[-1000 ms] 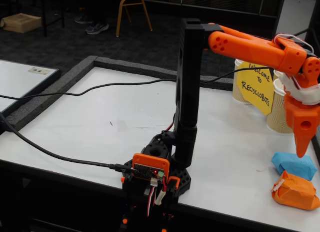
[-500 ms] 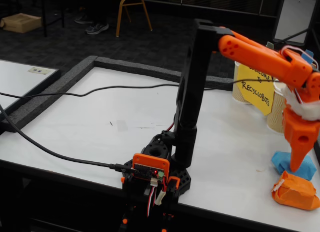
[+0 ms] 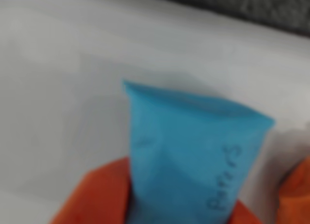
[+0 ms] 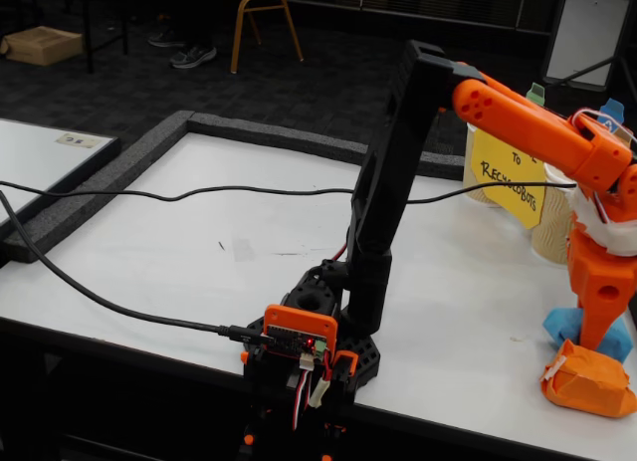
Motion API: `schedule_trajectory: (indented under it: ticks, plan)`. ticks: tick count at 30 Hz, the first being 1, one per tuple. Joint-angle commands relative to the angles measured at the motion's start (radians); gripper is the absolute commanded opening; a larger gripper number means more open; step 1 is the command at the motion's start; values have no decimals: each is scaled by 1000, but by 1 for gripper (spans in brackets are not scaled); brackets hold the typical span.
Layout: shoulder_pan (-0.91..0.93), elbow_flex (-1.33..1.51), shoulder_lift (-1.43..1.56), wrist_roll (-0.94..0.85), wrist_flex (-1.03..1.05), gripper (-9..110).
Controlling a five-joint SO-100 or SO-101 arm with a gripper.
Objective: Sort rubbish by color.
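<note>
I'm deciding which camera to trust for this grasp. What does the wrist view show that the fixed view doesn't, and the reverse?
Only the wrist view shows the blue wad's surface close up, with blurred handwriting on it, rising between the orange gripper fingers.

Only the fixed view shows the whole arm reaching to the picture's right, the orange wad lying on the table beside the gripper, the yellow sign, a beige cup and the black cable.

Both show the blue wad at the gripper and the white table. Neither clearly shows how firmly the jaws close.
</note>
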Motion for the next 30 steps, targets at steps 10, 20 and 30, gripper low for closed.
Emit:
schedule_trajectory:
  ticks: [10, 20, 30]
  plan:
    - [-92, -86, 486, -8, 272, 0]
    - [-206, 23, 925, 17, 479, 0]
    - [-318, 43, 1253, 8, 442, 0]
